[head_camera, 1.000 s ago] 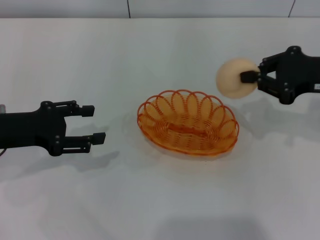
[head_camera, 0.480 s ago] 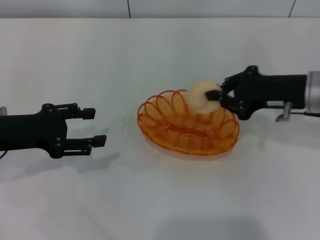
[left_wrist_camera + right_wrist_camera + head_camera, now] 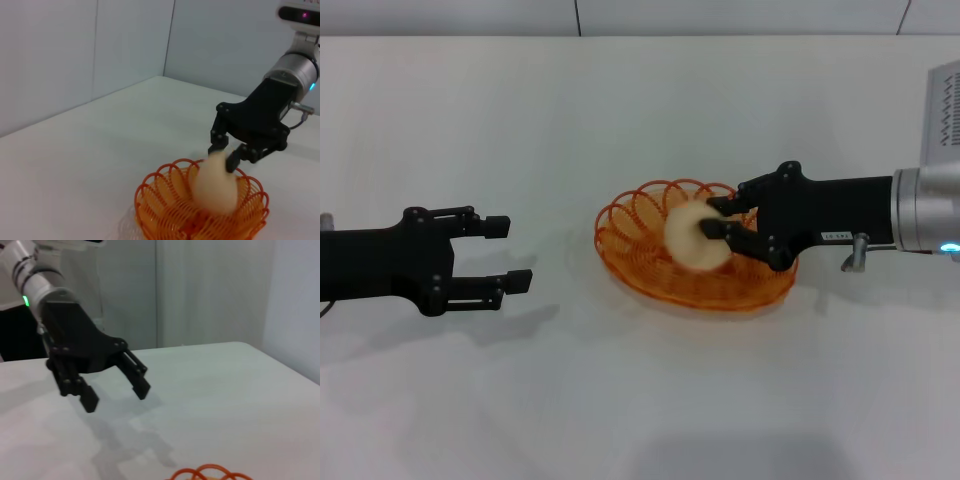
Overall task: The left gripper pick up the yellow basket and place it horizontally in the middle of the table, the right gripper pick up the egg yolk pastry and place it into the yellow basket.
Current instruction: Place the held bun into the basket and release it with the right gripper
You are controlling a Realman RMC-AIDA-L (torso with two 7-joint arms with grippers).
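Observation:
The orange basket [image 3: 630, 225] lies lengthwise in the middle of the white table [image 3: 640, 400]. The egg yolk pastry [image 3: 688, 240] is down inside it, blurred, just off the fingertips of my right gripper [image 3: 712, 218]. That gripper reaches in over the basket's right rim with its fingers parted. The left wrist view shows the pastry [image 3: 215, 185] below the right gripper [image 3: 223, 155], inside the basket [image 3: 150, 192]. My left gripper [image 3: 510, 252] hovers open and empty to the left of the basket. It also shows in the right wrist view [image 3: 116, 396], beyond a bit of basket rim [image 3: 210, 472].
The right arm's silver forearm [image 3: 925, 205] stretches in over the table from the right. Grey wall panels rise behind the table's far edge [image 3: 620, 36]. Bare tabletop lies in front of the basket and around the left gripper.
My right gripper carried the pastry left and down, from right of the basket to over its rim and into it. Its fingers have parted from the pastry. The left arm has not moved.

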